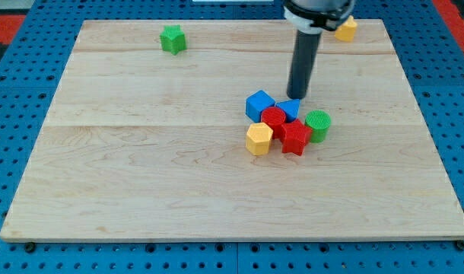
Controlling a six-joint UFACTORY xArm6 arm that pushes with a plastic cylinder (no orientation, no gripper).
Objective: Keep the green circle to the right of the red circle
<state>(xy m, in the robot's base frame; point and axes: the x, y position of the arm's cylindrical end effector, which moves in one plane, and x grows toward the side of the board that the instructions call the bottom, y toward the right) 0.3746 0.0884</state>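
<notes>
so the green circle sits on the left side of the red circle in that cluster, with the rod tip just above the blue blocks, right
Not quite. In the camera view the green circle sits on the view's right of the red circle, not the left. The rest holds: my tip is just above the cluster, next to the blue blocks.

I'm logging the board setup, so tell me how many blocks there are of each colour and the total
Green: 2, the green star and the green circle
Yellow: 2, one at the top edge, one in the cluster
Blue: 2, the blue cube and a smaller blue block
Red: 2, the red circle and a red block
Total: 8
</notes>
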